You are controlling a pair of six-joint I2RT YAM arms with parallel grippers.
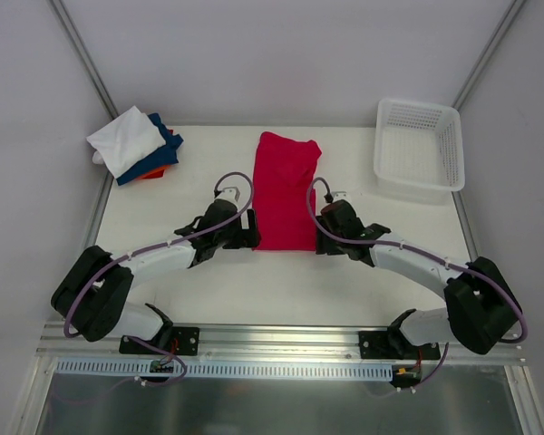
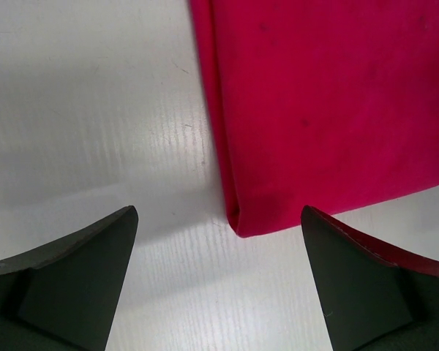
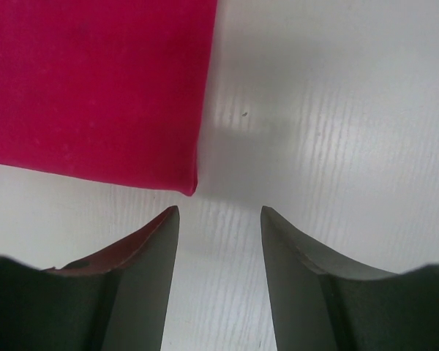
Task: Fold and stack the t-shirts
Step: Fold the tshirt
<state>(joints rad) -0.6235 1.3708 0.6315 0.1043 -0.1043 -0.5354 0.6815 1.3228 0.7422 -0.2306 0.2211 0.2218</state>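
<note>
While left gripper (image 2: 218, 216) and right gripper (image 3: 219, 210) hang released at lower corners of the crimson t-shirt (image 1: 286, 192), centre frame, a shallow pinch may catch one layer, spoiling the fold.

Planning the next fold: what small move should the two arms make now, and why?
Probably ease both forward to pinch the near corners of the red t-shirt: the left gripper and right gripper sit open and empty, each right at a corner.
</note>
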